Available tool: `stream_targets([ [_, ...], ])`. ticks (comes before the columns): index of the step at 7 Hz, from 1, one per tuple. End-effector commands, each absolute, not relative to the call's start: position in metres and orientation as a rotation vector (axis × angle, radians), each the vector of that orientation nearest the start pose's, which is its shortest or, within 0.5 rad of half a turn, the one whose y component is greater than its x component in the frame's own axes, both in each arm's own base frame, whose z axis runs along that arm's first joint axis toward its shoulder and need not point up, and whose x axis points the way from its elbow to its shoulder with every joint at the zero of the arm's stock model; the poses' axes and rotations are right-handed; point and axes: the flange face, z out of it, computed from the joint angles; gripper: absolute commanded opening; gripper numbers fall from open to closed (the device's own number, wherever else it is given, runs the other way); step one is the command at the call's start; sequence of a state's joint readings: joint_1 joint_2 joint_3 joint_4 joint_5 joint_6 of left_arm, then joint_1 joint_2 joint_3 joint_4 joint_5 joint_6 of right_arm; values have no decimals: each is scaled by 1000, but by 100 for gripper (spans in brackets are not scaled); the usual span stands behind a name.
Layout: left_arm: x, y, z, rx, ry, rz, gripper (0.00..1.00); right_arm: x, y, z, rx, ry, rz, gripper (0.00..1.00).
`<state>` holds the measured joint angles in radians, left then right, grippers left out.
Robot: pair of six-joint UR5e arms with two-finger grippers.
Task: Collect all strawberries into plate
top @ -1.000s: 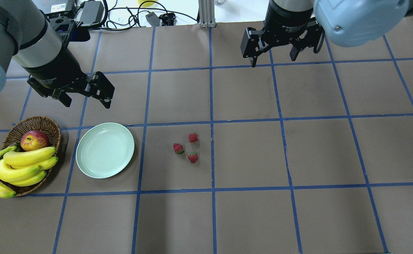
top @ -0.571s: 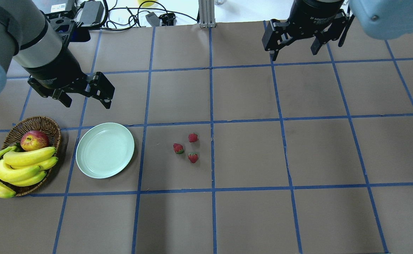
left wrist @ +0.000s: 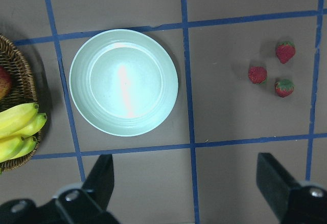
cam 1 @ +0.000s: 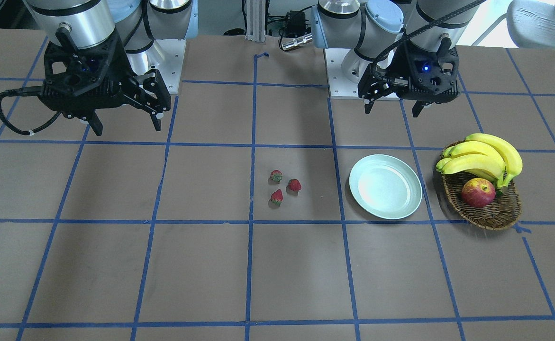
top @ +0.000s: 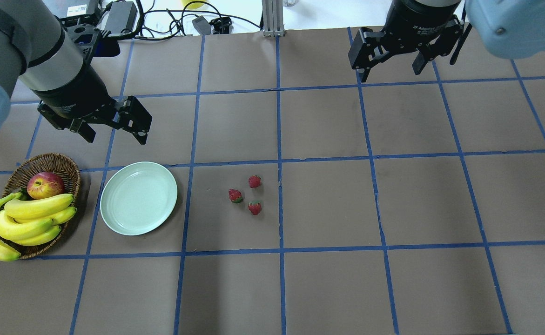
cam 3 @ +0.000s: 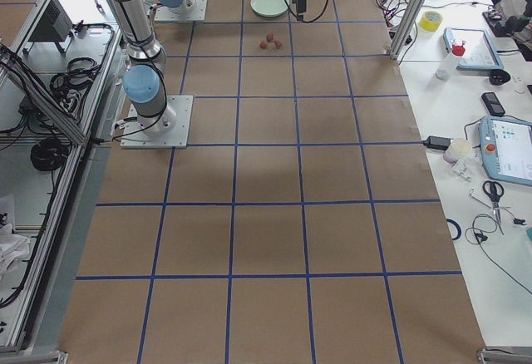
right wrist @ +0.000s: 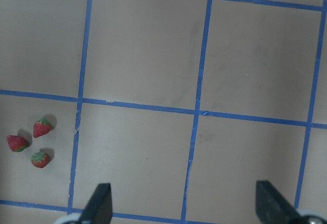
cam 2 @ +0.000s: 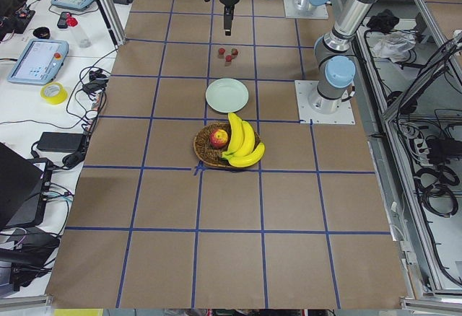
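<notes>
The three strawberries [top: 235,196] lie in a close cluster on the tabletop [top: 328,288], just left of centre in the overhead view, with small gaps between them. The plate [top: 138,198] sits at centre left of that frame, and one blue grid line runs between it and the berries. The left gripper [top: 114,135] hangs at upper left, above the plate in the frame, released with its jaws spread wide and grasping nothing. The right gripper [top: 388,73] hangs at the upper right edge, likewise released and unloaded. A wicker basket [top: 49,160] at the left edge, just beside the plate, holds an apple [top: 45,184] and bananas [top: 25,218].
</notes>
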<state>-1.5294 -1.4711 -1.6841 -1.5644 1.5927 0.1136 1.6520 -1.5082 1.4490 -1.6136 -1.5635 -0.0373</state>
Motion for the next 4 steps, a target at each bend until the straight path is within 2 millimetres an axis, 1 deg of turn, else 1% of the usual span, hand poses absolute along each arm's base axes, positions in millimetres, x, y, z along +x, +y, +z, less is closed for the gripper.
stream_targets([
  [1,-112,-454,480,113,3119,12,100,176,-514,521,-188,3123,-161,100],
  [4,-112,-454,479,113,3119,15,100,177,-515,519,-190,3119,-156,100],
])
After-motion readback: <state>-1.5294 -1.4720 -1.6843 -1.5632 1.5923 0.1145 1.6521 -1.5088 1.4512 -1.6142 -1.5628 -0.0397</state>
